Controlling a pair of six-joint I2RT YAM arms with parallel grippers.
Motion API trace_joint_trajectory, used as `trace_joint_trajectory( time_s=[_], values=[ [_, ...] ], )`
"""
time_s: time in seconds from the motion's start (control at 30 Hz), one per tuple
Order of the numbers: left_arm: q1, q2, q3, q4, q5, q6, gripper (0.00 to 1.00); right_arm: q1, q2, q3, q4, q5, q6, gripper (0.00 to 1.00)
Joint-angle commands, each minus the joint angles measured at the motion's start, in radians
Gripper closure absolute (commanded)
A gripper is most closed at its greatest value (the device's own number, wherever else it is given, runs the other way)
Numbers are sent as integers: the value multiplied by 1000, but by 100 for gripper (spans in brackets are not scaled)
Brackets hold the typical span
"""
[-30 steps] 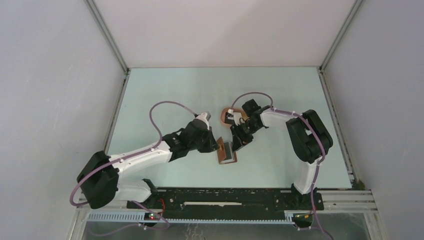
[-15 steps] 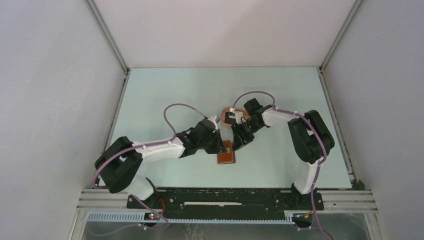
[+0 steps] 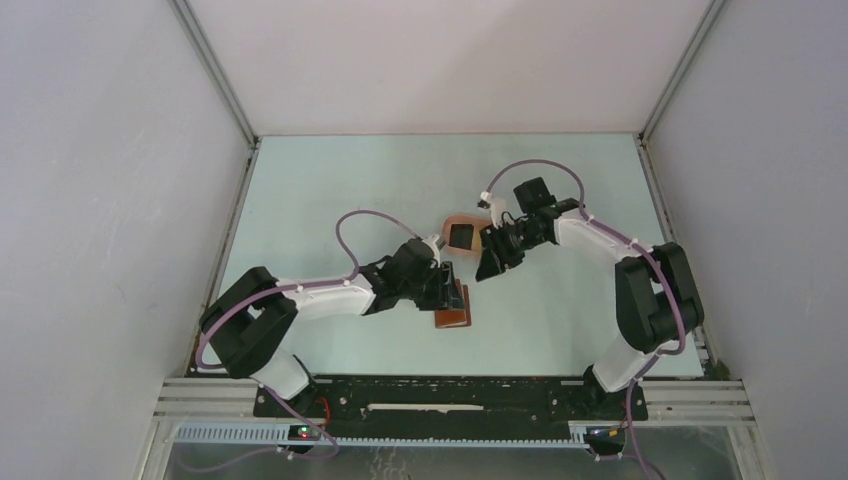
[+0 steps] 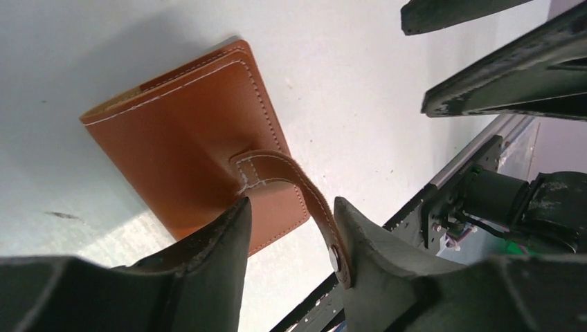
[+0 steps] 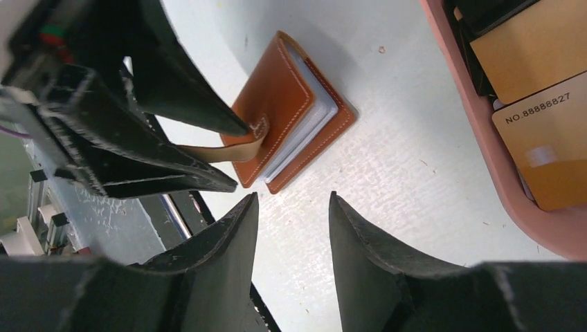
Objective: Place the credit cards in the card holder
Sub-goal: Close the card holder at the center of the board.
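The stitched brown leather card holder (image 3: 452,318), open a second ago, is lying folded on the surface (image 3: 350,200), its snap tab (image 4: 277,166) between the left pincer's (image 4: 291,214) parted jaws. The right pincer (image 5: 291,200), apart and empty, is hovering farther back beside the pink tray (image 5: 488,162) of tan credit cards (image 5: 533,41).

You have the card holder (image 3: 455,318) lying folded on the surface (image 3: 330,190), about midway between its left and right sides. Its tab (image 4: 304,197) stands up between the jaws of the left gripper (image 3: 455,298), which sits over the card holder's far left part. Behind the card holder, a little apart, lies the tray (image 5: 554,232), and the credit cards (image 5: 547,145) lie in it. The right gripper (image 3: 487,268) hangs behind and to the right of the card holder, just beside the tray.
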Motion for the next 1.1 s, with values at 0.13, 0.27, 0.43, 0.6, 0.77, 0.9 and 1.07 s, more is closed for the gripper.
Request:
trace_joint_trajectory(
  time_s=[0.13,0.27,0.43,0.6,0.77,0.9,1.07],
  values=[
    [6,12,63,76,84,32,42,-11,-120,23,-1,-103,-64,49],
    [9,46,77,122,129,32,38,-15,-147,16,6,-128,-68,49],
    [11,109,102,187,203,26,34,-30,-152,14,11,-148,-59,49],
    [9,94,99,224,241,29,31,-52,-162,15,8,-158,-60,49],
    [1,-28,52,205,226,48,30,-61,-163,9,8,-171,-64,49],
    [-1,-169,-9,151,172,71,30,-41,-146,6,16,-190,-57,51],
    [-1,-352,-104,46,42,114,30,1,-135,7,22,-196,-62,54]
  ],
)
